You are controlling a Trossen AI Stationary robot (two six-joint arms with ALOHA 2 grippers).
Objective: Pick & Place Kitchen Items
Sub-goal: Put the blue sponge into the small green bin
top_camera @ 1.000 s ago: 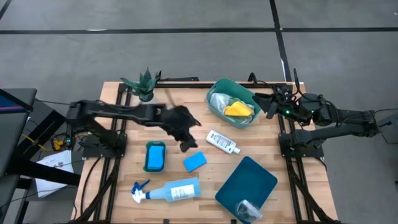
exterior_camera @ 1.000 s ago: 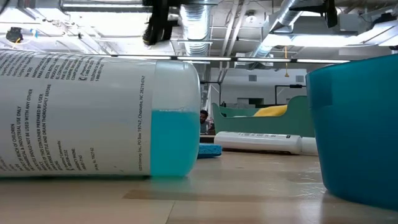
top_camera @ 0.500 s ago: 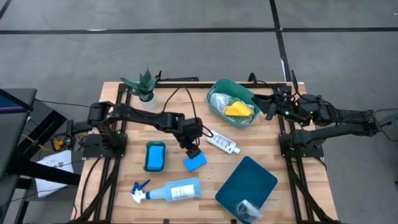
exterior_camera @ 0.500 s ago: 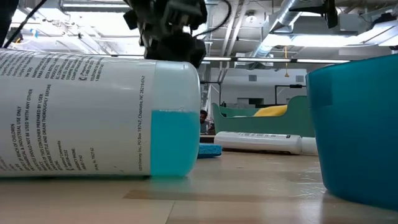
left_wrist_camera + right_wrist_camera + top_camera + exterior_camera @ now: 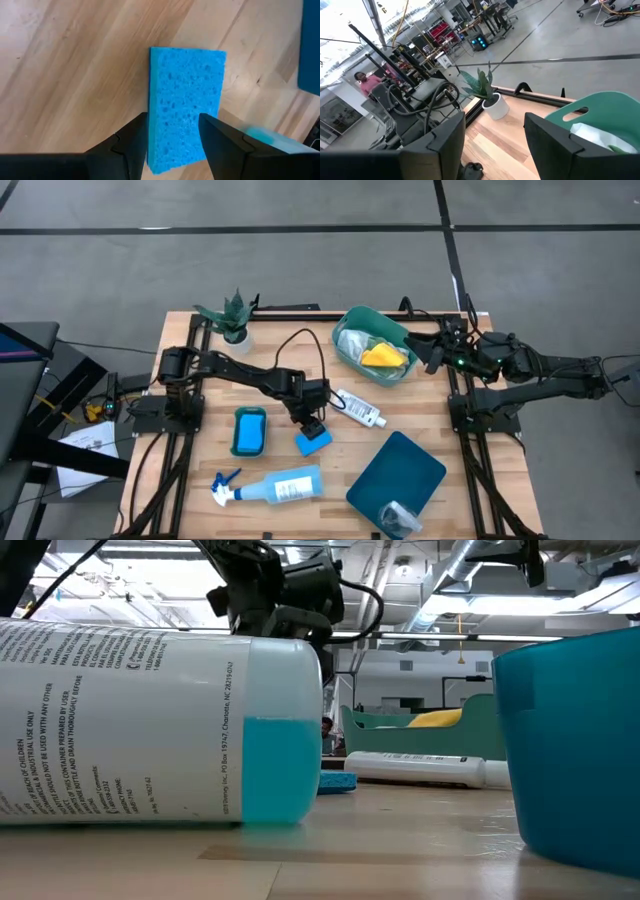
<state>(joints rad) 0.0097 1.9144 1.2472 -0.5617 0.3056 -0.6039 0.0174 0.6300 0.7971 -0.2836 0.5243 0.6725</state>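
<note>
Wooden table (image 5: pixel 425 420), with a dark arm reaching in from each side edge.

Left arm stretched from the left edge to the middle of the table. Left gripper (image 5: pixel 313 426) pointed down over the loose blue sponge (image 5: pixel 315 441), fingers (image 5: pixel 125 150) part-way open and straddling one end of it. Sponge flat on the wood. No telling whether the pads touch its sides.

Right arm waiting at the right edge, toward the far right corner. Right gripper (image 5: pixel 432 348) just beside the teal tub (image 5: pixel 366 311), fingers apart, nothing between them.

Dark teal deep tray (image 5: pixel 397 470) at the near right corner, tilted against the edges.

Teal tub near the far edge, right of middle, with a white cloth (image 5: pixel 352 340) and a yellow cloth (image 5: pixel 386 357) inside.

Pale-blue spray bottle (image 5: pixel 275 486) on its side along the near edge, left of middle, nozzle toward the left edge.

Second blue sponge (image 5: pixel 249 430) between the spray bottle and the left arm, well left of the loose one.

Small white bottle (image 5: pixel 358 408) on its side at mid-table, just beside the left gripper, on its right.

Small potted plant (image 5: pixel 230 317) at the far edge, toward the far left corner.

Crinkled silver cup (image 5: pixel 398 517) in the dark tray's near end, at the near edge.
</note>
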